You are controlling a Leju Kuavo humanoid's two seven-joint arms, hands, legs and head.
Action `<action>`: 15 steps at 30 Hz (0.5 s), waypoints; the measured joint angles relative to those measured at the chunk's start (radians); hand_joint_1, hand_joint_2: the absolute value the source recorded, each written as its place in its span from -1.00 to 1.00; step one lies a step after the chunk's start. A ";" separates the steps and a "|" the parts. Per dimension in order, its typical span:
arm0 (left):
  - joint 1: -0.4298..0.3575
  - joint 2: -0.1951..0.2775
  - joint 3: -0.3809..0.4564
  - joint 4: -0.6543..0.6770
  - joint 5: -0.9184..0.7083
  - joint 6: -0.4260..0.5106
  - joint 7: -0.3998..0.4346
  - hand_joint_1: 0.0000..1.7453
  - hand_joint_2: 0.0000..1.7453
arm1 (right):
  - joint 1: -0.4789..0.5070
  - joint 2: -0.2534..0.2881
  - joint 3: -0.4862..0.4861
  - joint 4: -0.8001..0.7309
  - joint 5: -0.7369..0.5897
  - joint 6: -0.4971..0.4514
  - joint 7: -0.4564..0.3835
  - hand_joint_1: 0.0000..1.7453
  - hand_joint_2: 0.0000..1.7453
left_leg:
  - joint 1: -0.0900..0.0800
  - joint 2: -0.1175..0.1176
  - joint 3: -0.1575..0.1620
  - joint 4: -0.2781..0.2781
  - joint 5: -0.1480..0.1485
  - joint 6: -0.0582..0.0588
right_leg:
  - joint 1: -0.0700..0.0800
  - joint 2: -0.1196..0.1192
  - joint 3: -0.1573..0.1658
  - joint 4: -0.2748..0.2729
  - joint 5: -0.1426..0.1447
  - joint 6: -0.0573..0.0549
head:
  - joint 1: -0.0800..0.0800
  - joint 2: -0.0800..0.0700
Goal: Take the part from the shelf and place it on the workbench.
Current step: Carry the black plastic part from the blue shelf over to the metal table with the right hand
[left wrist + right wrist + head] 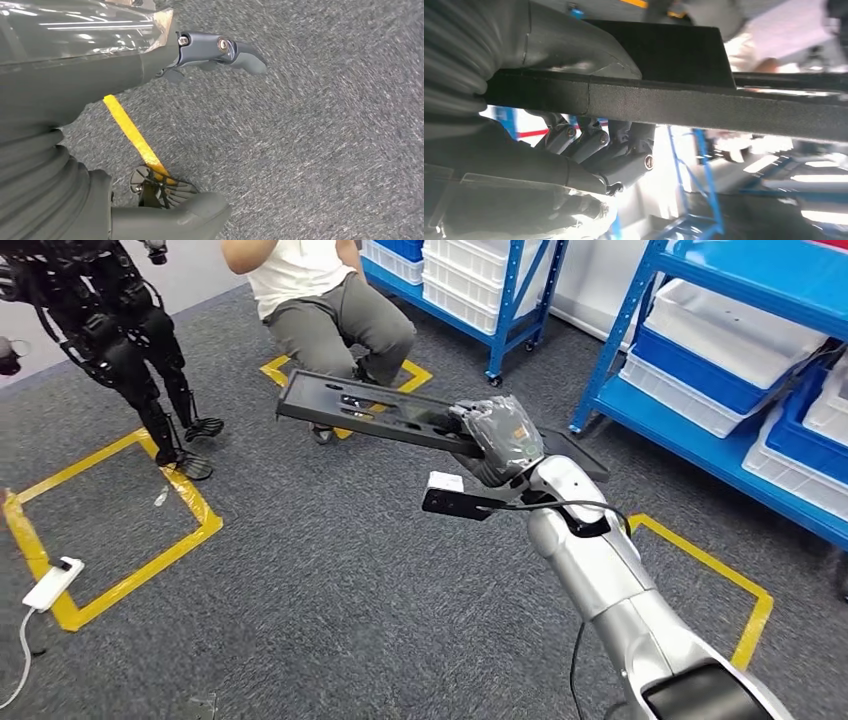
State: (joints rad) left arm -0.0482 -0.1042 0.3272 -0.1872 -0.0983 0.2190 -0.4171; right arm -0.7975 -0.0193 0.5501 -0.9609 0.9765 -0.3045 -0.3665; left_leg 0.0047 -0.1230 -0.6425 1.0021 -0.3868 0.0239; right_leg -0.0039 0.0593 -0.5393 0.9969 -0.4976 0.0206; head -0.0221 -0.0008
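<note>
The part (pixel 365 408) is a long flat black metal plate with slots and holes. My right hand (pixel 495 438) grips its near end and holds it level in the air, stretching toward the person in the middle of the head view. In the right wrist view the plate's black edge (pixel 704 102) runs across the picture, with my thumb (pixel 574 45) on one face and my fingers (pixel 619 150) curled against the other. My left hand (pixel 210 50) hangs over grey carpet, fingers apart, holding nothing.
A person (pixel 325 300) sits on a stool just past the part's far end. Blue shelving (pixel 720 360) with white and blue bins stands at the right, more at the back (pixel 470 280). Another dark robot (pixel 120 340) stands at the far left. Yellow floor tape (pixel 120 520) marks squares; a white device (pixel 52 583) lies on one.
</note>
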 joint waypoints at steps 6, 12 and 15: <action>0.007 0.005 0.000 0.002 -0.016 -0.025 0.099 -1.00 1.00 | -0.011 0.019 0.009 0.009 -0.006 0.000 -0.009 1.00 1.00 | 0.007 0.089 -0.088 0.167 -0.094 -0.027 | -0.012 -0.066 0.014 -0.015 0.021 -0.040 | -0.004 0.000; 0.005 0.006 -0.002 0.004 -0.032 -0.059 0.227 -1.00 1.00 | -0.011 0.026 0.018 0.019 -0.010 0.000 -0.014 1.00 1.00 | 0.035 0.162 -0.058 0.137 -0.059 -0.060 | -0.013 -0.137 0.016 -0.010 0.010 -0.028 | -0.006 0.000; 0.000 0.004 -0.008 0.004 -0.056 -0.093 0.366 -1.00 1.00 | -0.015 0.030 0.022 0.019 -0.014 -0.001 -0.013 1.00 1.00 | 0.029 0.197 0.004 0.025 -0.031 -0.048 | 0.000 -0.165 0.017 -0.002 -0.005 -0.005 | -0.003 0.000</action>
State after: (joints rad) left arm -0.0482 -0.1000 0.3196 -0.1834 -0.1548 0.1260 -0.0508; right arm -0.8120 0.0109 0.5724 -0.9416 0.9626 -0.3051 -0.3793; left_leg 0.0341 0.0739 -0.6388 1.0271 -0.4177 -0.0238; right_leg -0.0035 -0.1052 -0.5222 0.9949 -0.5023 0.0153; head -0.0249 -0.0008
